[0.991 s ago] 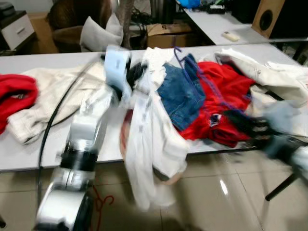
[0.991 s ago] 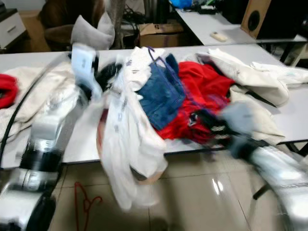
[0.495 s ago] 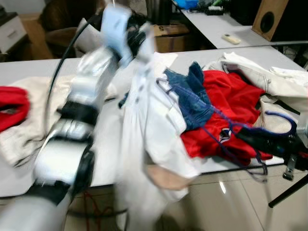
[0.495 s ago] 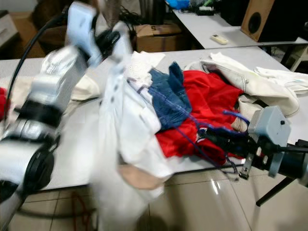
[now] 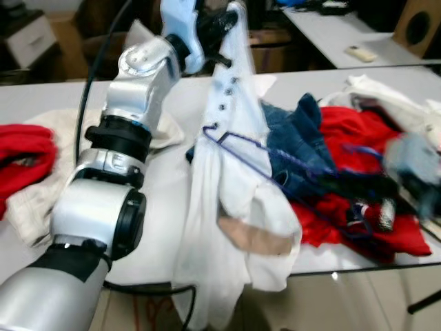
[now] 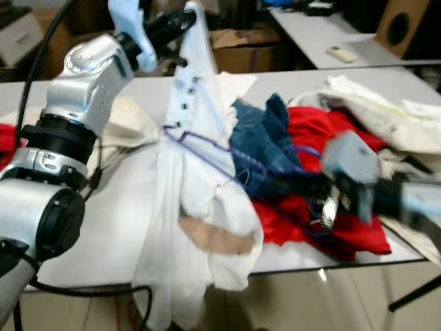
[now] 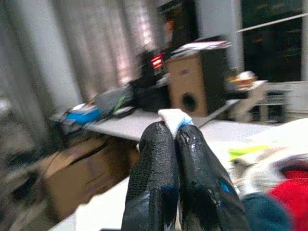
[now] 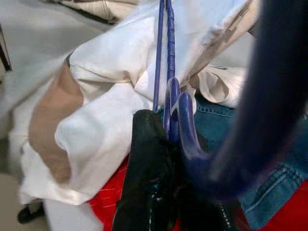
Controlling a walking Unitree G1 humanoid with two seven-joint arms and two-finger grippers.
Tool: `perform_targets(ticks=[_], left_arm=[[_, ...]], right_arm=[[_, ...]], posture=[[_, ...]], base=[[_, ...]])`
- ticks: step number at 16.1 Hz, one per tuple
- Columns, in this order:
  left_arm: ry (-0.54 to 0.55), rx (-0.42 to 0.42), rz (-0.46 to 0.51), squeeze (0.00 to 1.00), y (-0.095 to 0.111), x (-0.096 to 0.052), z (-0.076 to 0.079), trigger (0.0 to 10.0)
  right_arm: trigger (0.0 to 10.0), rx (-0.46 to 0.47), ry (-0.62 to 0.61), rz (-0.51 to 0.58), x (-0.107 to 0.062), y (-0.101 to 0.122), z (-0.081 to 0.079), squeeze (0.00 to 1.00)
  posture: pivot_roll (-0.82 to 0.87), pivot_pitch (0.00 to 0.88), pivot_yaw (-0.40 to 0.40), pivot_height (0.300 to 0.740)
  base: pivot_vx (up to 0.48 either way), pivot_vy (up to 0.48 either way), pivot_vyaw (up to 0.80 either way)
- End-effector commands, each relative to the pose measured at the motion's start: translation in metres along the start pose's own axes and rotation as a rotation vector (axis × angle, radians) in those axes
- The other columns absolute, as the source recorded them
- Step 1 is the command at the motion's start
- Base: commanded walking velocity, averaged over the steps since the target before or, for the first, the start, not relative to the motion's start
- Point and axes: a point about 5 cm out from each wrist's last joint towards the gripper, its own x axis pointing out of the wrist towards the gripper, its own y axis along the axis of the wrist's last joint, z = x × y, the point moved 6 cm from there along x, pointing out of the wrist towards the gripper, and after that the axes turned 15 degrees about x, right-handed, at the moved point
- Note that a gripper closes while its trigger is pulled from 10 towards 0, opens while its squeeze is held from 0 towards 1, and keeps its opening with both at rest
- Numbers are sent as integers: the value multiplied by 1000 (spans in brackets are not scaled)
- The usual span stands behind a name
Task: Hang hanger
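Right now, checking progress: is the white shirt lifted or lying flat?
Lifted: the left claw pinches the white buttoned shirt by its top, so it hangs past the grey table edge.

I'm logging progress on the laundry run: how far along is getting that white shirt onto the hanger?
Done: the left gripper has the white shirt pinched and lifted above the table. In hand: the right gripper is shut on the blue hanger, whose far end lies against the shirt's front. Left: working the hanger inside the shirt, then hanging it.
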Motion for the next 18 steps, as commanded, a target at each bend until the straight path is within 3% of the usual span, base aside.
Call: perform_targets(ticks=[1,4,5,6,7,8,10,11,12,13,15,16,17,18], left_arm=[[-37,37,84,0,30,3,0,10000],[-58,70,216,0,71,-3,-3,10000],[-45,76,281,0,88,-6,-6,10000],[-13,72,345,0,104,-10,-12,10000],[28,60,426,0,122,-15,-20,10000],[44,44,449,0,128,-18,-23,10000],[79,36,472,0,133,-25,-28,10000],[87,29,467,0,131,-26,-28,10000],[95,6,416,0,113,-21,-22,10000],[100,-4,380,0,102,-17,-19,10000],[116,-31,213,0,55,-2,-4,10000],[128,-19,97,0,22,4,6,10000],[127,-9,57,0,10,6,11,10000],[154,5,-67,0,-28,8,22,10000]], right_arm=[[10000,-34,-11,-36,1,-2,5,0],[10000,-178,-159,-57,23,22,59,0],[10000,-254,-317,11,23,52,94,0],[10000,-314,-508,123,16,91,128,0],[10000,-307,-735,299,-10,135,158,0],[10000,-317,-820,396,-25,156,165,0],[10000,-372,-888,521,-46,184,170,0],[10000,-396,-879,527,-44,185,170,0],[10000,-417,-752,428,-16,156,166,0],[10000,-409,-663,373,-3,137,160,0],[10000,-385,-380,231,28,79,125,0],[10000,-369,-268,192,30,58,104,0],[10000,-358,-229,181,29,52,97,0],[10000,-319,-135,149,23,36,76,0]], posture=[[-245,0,43,710],[-230,0,21,710],[-225,0,17,710],[-219,0,8,710],[-212,0,-3,710],[-206,0,-12,710],[-199,0,-24,710],[-200,0,-25,710],[-205,0,-20,710],[-206,0,-19,710],[-211,0,-11,710],[-221,0,1,710],[-221,0,1,710],[-232,0,17,710]], base=[[0,0,0],[0,0,0],[0,0,0],[0,0,0],[0,0,0],[0,0,0],[0,0,0],[0,0,0],[0,0,0],[0,0,0],[0,0,0],[0,0,0],[0,0,0],[0,0,0]])
